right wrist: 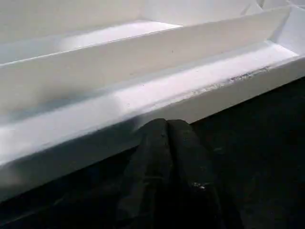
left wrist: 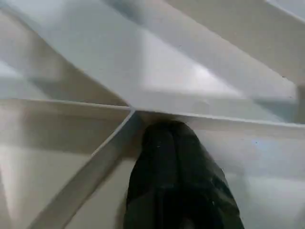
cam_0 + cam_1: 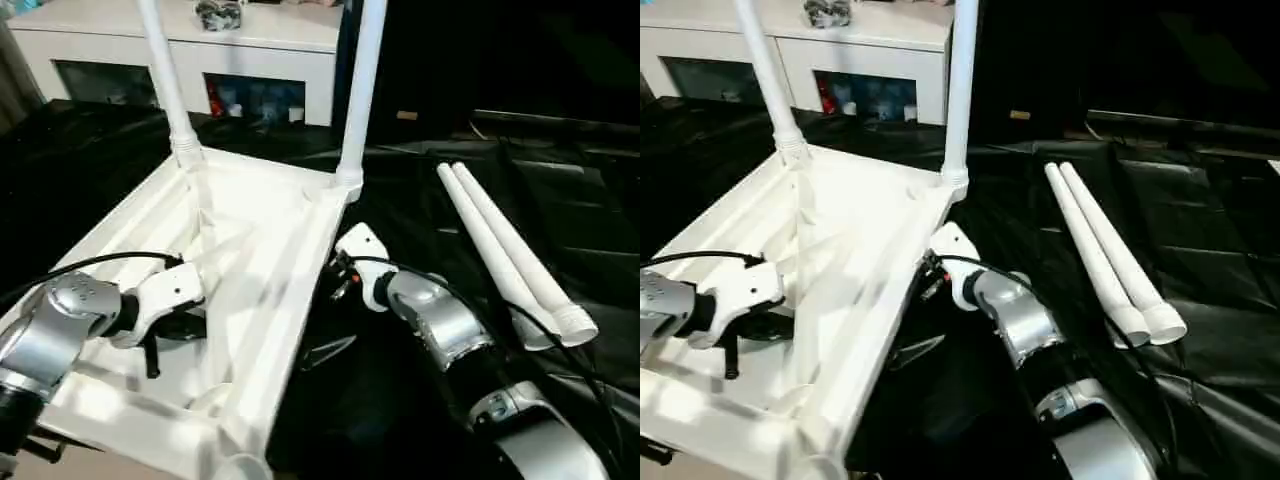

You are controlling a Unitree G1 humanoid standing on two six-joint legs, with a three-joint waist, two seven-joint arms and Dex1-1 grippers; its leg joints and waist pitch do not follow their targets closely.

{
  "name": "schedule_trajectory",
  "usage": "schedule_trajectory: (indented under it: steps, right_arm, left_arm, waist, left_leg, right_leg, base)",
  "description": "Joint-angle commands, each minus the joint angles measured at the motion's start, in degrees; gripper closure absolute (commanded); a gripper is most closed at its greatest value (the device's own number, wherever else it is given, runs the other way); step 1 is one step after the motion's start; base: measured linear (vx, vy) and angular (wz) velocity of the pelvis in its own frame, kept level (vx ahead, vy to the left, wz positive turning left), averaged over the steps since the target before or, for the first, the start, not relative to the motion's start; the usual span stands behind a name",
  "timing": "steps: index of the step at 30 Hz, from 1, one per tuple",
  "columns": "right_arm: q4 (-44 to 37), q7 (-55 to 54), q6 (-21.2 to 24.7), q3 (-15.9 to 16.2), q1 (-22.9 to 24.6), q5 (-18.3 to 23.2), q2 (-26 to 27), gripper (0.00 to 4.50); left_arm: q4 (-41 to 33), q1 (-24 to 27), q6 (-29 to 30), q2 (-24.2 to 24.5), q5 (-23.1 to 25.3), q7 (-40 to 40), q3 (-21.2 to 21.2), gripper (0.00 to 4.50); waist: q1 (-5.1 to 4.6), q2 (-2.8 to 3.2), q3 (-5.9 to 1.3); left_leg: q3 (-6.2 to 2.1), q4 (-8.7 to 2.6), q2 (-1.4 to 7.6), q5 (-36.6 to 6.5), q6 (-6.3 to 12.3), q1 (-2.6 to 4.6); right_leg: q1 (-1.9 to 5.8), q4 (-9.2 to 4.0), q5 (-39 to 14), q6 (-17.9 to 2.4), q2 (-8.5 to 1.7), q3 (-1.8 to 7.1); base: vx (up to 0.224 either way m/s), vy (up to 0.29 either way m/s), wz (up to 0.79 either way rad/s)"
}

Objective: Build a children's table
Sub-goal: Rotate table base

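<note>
The children's table lies upside down, its ribbed underside facing up. Two white legs stand upright in the far corner sockets. Another two legs lie loose side by side on the black sheet to the right. My left gripper is shut, reaching inside the underside with its tips against a junction of ribs. The right gripper is shut too, holding nothing, its tips at the outer rim of the top's right side.
A black sheet covers the floor around the table. A white cabinet with glass doors stands behind. A near corner socket stands open at the front. My right forearm lies between the table's rim and the loose legs.
</note>
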Motion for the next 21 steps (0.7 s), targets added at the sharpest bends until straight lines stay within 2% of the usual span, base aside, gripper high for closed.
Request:
schedule_trajectory:
  steps: [1,2,4,6,8,11,12,13,14,19,20,21]
  right_arm:
    - [0.23,0.39,-0.45,0.65,-0.96,-0.17,1.2,4.47]
    - [0.71,0.58,-0.75,0.6,-0.9,-0.29,1.62,4.47]
    - [0.82,0.65,-0.88,0.62,-0.8,-0.33,1.77,4.47]
    - [0.76,0.66,-0.99,0.7,-0.58,-0.36,1.89,4.47]
    - [0.44,0.66,-0.96,0.9,-0.25,-0.33,2.03,4.47]
    - [0.19,0.67,-0.93,0.98,-0.07,-0.23,2.14,4.47]
    - [0.17,0.64,-0.94,0.97,-0.08,-0.2,2.16,4.47]
    - [0.19,0.62,-0.95,0.83,-0.08,-0.26,2.23,4.47]
    - [0.21,0.55,-1.0,0.65,-0.07,-0.37,2.29,4.47]
    - [-1.46,-0.11,-0.87,-0.28,0.64,-1.1,1.62,4.47]
    - [-2.1,-0.39,-0.76,-0.5,0.76,-1.12,1.3,4.47]
    - [-2.44,-0.54,-0.7,-0.62,0.83,-1.12,1.13,4.47]
  left_arm:
    - [0.31,-1.73,-0.16,-3.27,-2.38,-1.13,-1.96,4.5]
    - [1.68,-3.48,-0.55,-5.92,-3.34,-0.72,-2.43,4.5]
    - [2.35,-4.24,-0.79,-7.05,-3.71,-0.47,-2.58,4.5]
    - [3.82,-5.3,-1.47,-8.64,-3.68,0.43,-2.62,4.5]
    - [6.92,-7.09,-3.44,-10.91,-2.34,2.71,-2.7,4.5]
    - [9.73,-8.6,-5.16,-12.87,-1.51,4.64,-2.55,4.5]
    - [11.4,-9.62,-5.5,-14.3,-1.3,6.08,-2.14,4.5]
    - [12.86,-10.45,-6.06,-15.41,-0.97,7.04,-1.9,4.5]
    - [14.98,-11.61,-6.79,-17.0,-0.46,8.54,-1.62,4.5]
    - [23.98,-15.5,-10.8,-21.96,1.22,14.36,-1.69,4.5]
    - [25.32,-16.01,-11.29,-22.63,1.53,15.78,-1.59,4.5]
    - [26.06,-16.28,-11.56,-22.98,1.7,16.54,-1.52,4.5]
  waist:
    - [0.04,1.15,-3.65]
    - [0.17,1.14,-3.67]
    - [0.33,1.36,-3.8]
    - [0.21,1.1,-3.83]
    - [0.12,1.28,-3.75]
    - [0.13,1.13,-3.74]
    - [0.17,1.53,-3.78]
    - [0.0,1.34,-3.72]
    - [0.1,1.23,-3.72]
    - [0.39,1.08,-3.64]
    - [0.29,1.96,-3.59]
    - [0.53,1.48,-3.65]
  left_leg:
    - [-2.25,-4.5,3.63,-17.6,-3.91,1.82]
    - [-2.09,-4.42,3.66,-17.34,-3.78,2.0]
    - [-2.23,-4.43,3.65,-17.29,-3.94,1.87]
    - [-2.31,-4.5,3.67,-17.02,-3.82,1.68]
    - [-2.25,-4.45,3.52,-17.56,-3.62,1.73]
    - [-2.39,-4.42,3.57,-17.83,-3.48,1.64]
    - [-2.5,-4.4,3.68,-18.02,-3.63,1.72]
    - [-2.41,-4.44,3.6,-18.09,-3.54,1.64]
    - [-2.37,-4.38,3.61,-18.42,-3.52,1.86]
    - [-2.53,-4.33,3.66,-19.3,-3.26,1.95]
    - [-2.48,-4.35,3.62,-20.39,-3.55,2.11]
    - [-2.63,-4.32,3.69,-21.1,-3.61,2.32]
  right_leg:
    - [1.74,-4.68,-14.8,-10.49,-5.67,3.83]
    - [1.63,-4.65,-13.92,-10.88,-5.63,3.87]
    - [1.84,-4.53,-13.76,-10.82,-5.63,3.74]
    - [2.09,-4.42,-12.99,-10.79,-5.65,3.65]
    - [2.0,-4.75,-14.07,-10.52,-5.59,3.64]
    - [2.15,-4.87,-15.38,-10.19,-5.78,3.65]
    - [2.09,-4.8,-15.65,-10.18,-5.88,3.66]
    - [2.12,-4.97,-15.86,-10.05,-5.71,3.61]
    - [1.97,-5.09,-16.16,-9.97,-5.69,3.63]
    - [1.9,-5.54,-19.8,-9.11,-6.0,3.63]
    - [1.73,-5.88,-19.61,-8.92,-5.69,3.54]
    - [1.83,-5.68,-19.77,-8.99,-5.81,3.51]
  base:
    - [0.0,0.0,0.0]
    - [0.0,0.0,0.0]
    - [0.0,0.0,0.0]
    - [0.0,0.0,0.0]
    - [0.0,0.0,0.0]
    - [0.0,0.0,0.0]
    - [0.0,0.0,0.0]
    - [0.0,0.0,0.0]
    - [0.0,0.0,0.0]
    - [0.0,0.0,0.0]
    - [0.0,0.0,0.0]
    - [0.0,0.0,0.0]
